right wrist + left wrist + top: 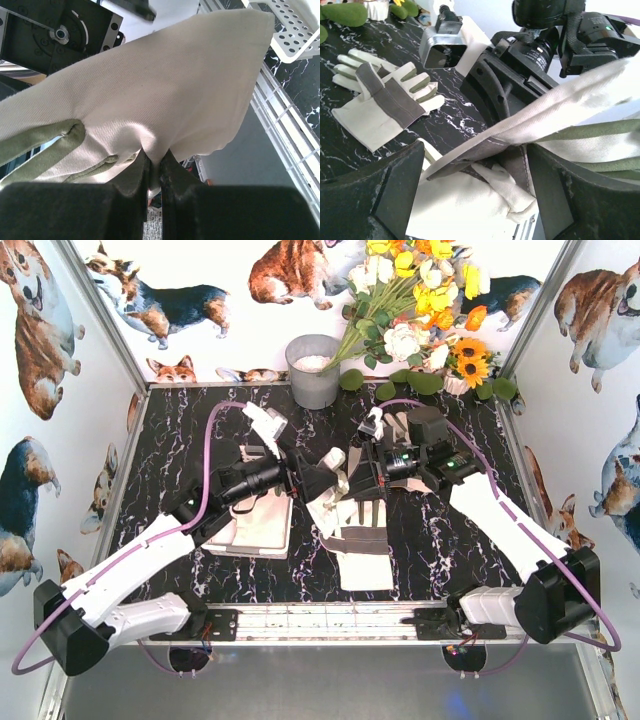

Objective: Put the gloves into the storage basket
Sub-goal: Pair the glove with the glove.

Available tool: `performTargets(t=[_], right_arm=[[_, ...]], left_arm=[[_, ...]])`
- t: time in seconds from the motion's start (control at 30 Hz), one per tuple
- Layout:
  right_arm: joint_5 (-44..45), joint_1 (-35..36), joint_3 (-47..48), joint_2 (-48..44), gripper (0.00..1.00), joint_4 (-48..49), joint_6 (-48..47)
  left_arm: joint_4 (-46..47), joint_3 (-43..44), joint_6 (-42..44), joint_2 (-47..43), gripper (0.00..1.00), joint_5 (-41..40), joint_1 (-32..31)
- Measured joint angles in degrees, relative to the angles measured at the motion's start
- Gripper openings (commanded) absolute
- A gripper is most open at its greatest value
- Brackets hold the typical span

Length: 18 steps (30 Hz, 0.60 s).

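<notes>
Right gripper point(154, 172) is clamped on a held glove point(165, 85), pinching a fold of cream fabric near the base of the fingers. The glove hangs in the air between the two arms. Left gripper point(477, 185) has its jaws spread wide, one on each side of the glove's edge and not pinching it. It may be brushing the cloth, but the view is too tight to tell.

More loose gloves point(360, 540) lie flat on the black marbled table point(450, 550), in front of the right gripper. Storage basket point(262, 535) sits under the left arm, left of the pile.

Handling: the glove is light, floppy and drapes under its own weight. It's not fragile and the cloth isn't slippery. Best hold is probably a pinch on the cuff or a bunched palm fold. Gripped by one finger, it would dangle and could snag the basket rim.
</notes>
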Motion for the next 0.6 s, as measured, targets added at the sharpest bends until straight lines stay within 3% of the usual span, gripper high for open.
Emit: performTargets(t=[0.33,0.47,0.6], right_arm=[[-0.42,0.07,0.0,0.0,0.03,-2.54,-2.12],[-0.39,-0.42,0.0,0.0,0.24,-2.51,-2.32],[-0.42,-1.57,-0.09,0.0,0.6,-2.05,-1.84]], left_arm=[[2.86,-0.39,-1.33,-0.39,0.04,1.03,-0.5],[2.16,-2.8,-1.42,-3.61,0.0,-2.36,-0.72],[-0.04,-4.48,-1.55,-6.8,0.0,-6.93,-0.85]])
